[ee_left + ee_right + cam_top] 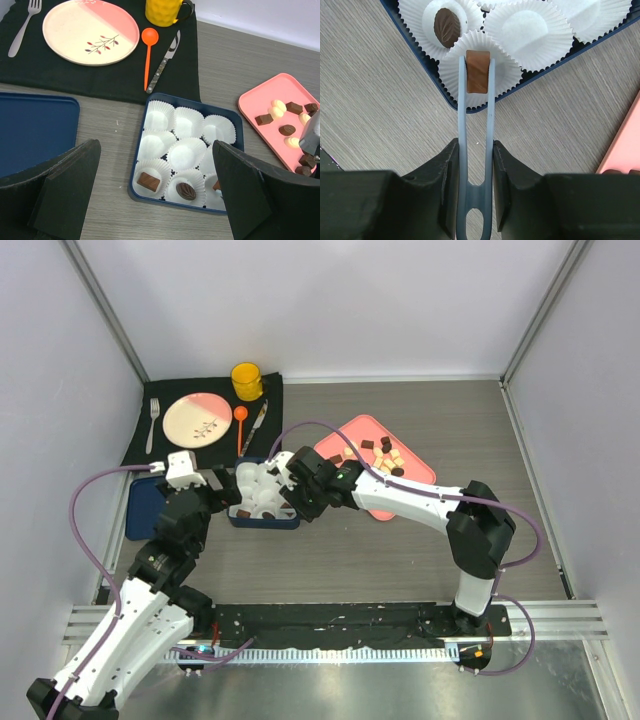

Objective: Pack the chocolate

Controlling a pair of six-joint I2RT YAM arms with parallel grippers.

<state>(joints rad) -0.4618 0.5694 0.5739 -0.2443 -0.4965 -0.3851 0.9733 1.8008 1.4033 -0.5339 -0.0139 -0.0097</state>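
the right pincer (476, 165) is clamped on blue tweezers (462, 115), which pinch a brown chocolate (478, 70) over a corner paper cup (451, 75) of the navy box (420, 57). the left pincer (157, 187) gapes wide, empty.

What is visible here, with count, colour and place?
table: one, grey, under everything
black mat: one, far left
plate: one, cream and pink, on the mat
fork: one, silver, left of plate
spoon: one, orange, right of plate
knife: one, silver blade, beside spoon
mug: one, yellow, mat's far edge
blue tray: one, left of the box
box: one, navy, centre
paper cups: nine, white, in the box
packed chocolates: two, brown, in near cups
held chocolate: one, brown, in the tweezers
pink tray: one, right of the box
loose chocolates: several, brown and cream, on pink tray
tweezers: one, grey-blue, in the right gripper
left gripper: one, black, jaws open, near box
right gripper: one, black, jaws shut on tweezers
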